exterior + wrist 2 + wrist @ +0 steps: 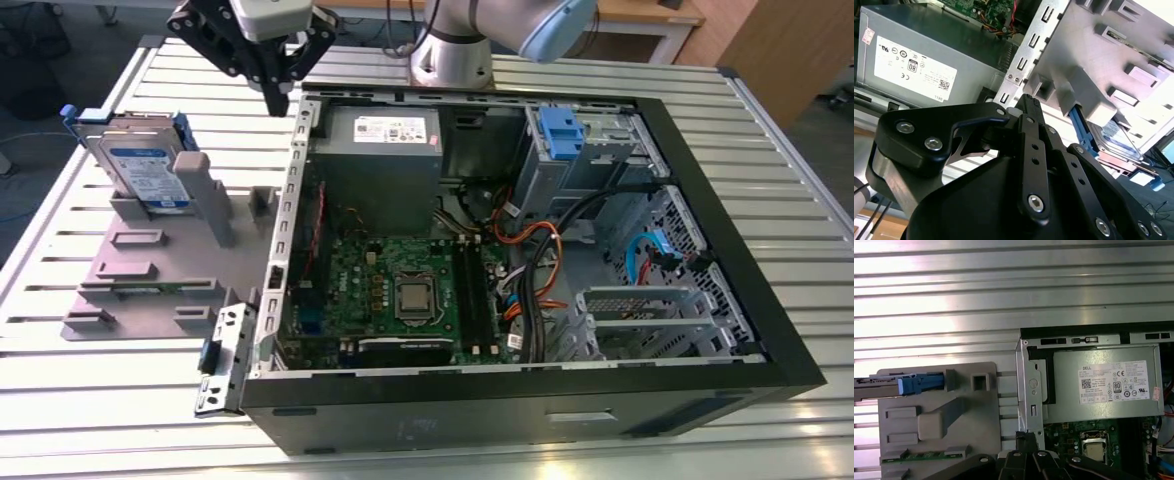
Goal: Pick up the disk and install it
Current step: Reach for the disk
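Note:
The disk [138, 165] stands on edge in the grey plastic stand [134, 275] on the exterior view's left, silver with a white-and-blue label and blue rails. My gripper [276, 100] hangs above the table between the stand and the computer case's back corner, to the right of the disk and apart from it. Its black fingers are pressed together and hold nothing. In the second wrist view the gripper [1026, 100] points toward the case edge, with the disk [1116, 135] beyond the stand. The first wrist view shows the disk [884, 385] edge-on and the gripper [1021, 436].
The open computer case [747, 300] lies on the slatted metal table [787, 130]. Inside are a grey power-supply box [380, 150], the motherboard [400, 290], cables and a drive bay with a blue carrier [561, 130]. A loose bracket [224, 355] lies by the case's front corner.

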You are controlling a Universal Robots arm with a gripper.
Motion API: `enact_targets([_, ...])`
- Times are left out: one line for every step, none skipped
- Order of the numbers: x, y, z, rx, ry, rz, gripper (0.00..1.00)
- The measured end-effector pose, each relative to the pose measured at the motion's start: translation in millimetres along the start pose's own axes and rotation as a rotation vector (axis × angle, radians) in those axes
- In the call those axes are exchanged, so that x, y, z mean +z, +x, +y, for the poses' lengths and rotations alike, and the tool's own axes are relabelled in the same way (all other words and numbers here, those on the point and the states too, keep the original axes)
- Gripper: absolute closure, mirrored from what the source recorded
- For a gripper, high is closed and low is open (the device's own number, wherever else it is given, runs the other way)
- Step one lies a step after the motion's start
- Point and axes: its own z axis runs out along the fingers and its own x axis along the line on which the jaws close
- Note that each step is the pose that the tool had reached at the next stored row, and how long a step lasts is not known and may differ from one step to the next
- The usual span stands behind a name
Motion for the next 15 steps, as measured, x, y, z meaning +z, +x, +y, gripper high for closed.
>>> enact_targets([0.1,1.1,-0.1,0.000,0.0000,0.0000,0.89])
enact_targets([0.1,2.3,-0.2,0.000,0.0000,0.0000,0.89])
enact_targets([0.2,3.5,-0.3,0.000,0.0000,0.0000,0.89])
enact_targets([0.2,4.8,-0.4,0.000,0.0000,0.0000,0.89])
enact_targets([0.3,6.0,-0.5,0.000,0.0000,-0.0001,0.89])
enact_targets([0.4,7.3,-0.6,0.000,0.0000,0.0000,0.89])
enact_targets([0.4,8.5,-0.7,0.000,0.0000,0.0000,0.89])
enact_targets([0.5,9.7,-0.8,0.000,0.0000,0.0000,0.89])
enact_targets([0.6,11.0,-0.9,0.000,0.0000,0.0000,0.89])
enact_targets([0.6,12.2,-1.0,0.000,-0.0001,0.0000,0.89])
enact_targets([0.7,13.5,-1.1,0.000,-0.0001,0.0000,0.89])
enact_targets([0.7,14.8,-1.2,0.000,-0.0001,-0.0001,0.89])
enact_targets([0.8,16.0,-1.3,0.000,-0.0001,-0.0001,0.89])
enact_targets([0.8,17.2,-1.4,0.000,0.0000,0.0000,0.89])
enact_targets([0.9,18.3,-1.4,0.000,0.0000,0.0000,0.89])
